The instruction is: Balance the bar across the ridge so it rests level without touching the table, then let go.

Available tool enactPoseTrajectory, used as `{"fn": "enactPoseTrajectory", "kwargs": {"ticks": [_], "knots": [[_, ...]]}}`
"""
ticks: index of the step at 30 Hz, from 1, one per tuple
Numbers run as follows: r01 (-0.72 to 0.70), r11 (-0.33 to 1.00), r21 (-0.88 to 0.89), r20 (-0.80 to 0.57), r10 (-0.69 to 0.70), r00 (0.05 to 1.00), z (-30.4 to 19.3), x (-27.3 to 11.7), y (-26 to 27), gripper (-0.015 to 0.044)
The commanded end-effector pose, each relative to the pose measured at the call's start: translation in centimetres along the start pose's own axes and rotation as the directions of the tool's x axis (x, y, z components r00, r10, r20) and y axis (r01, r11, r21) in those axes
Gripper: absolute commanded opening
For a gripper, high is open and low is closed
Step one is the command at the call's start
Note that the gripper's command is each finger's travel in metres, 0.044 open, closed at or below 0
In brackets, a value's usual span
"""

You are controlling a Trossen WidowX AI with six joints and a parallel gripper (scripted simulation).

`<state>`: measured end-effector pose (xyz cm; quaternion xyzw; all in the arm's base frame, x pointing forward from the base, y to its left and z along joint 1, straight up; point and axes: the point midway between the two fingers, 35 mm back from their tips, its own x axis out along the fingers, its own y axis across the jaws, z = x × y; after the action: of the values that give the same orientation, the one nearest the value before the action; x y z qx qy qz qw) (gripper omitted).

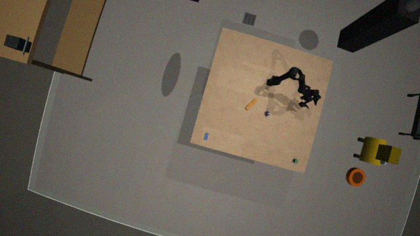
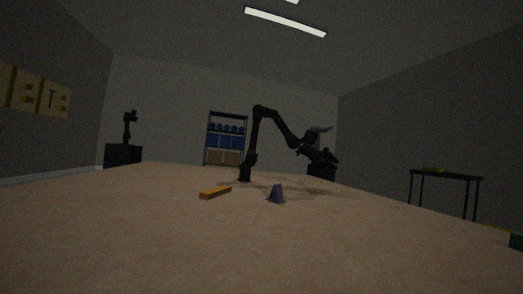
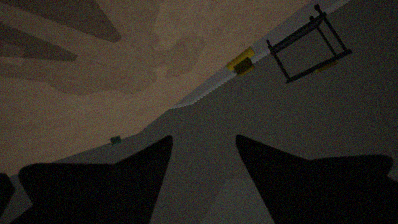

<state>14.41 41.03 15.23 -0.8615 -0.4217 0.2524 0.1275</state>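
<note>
The orange bar lies flat on the table, turned diagonally in the top view. The small purple ridge stands upright beside it, a short gap away, with nothing on top. My gripper is raised above the table near its right edge in the top view, well away from both. Its fingers stand apart in the wrist view with nothing between them. Neither bar nor ridge shows in the wrist view.
A green block sits near one table corner. A blue block lies near another corner. Off the table, a yellow object and an orange round container stand on the floor.
</note>
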Motion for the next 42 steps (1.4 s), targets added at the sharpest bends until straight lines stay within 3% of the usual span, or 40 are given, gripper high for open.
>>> {"fn": "enactPoseTrajectory", "kwargs": {"ticks": [1,19,29,42], "knots": [[-0.047,0.995,0.091,0.007,0.047,0.999,-1.0,0.7,1.7,0.0315],[-0.286,0.809,0.513,0.05,0.305,0.951,-5.2,2.0,12.0,0.0315],[-0.35,0.609,0.711,0.07,0.434,0.898,-7.2,1.2,17.7,0.0315],[-0.365,0.253,0.896,0.166,0.573,0.803,-8.9,-0.9,25.2,0.0315]]}}
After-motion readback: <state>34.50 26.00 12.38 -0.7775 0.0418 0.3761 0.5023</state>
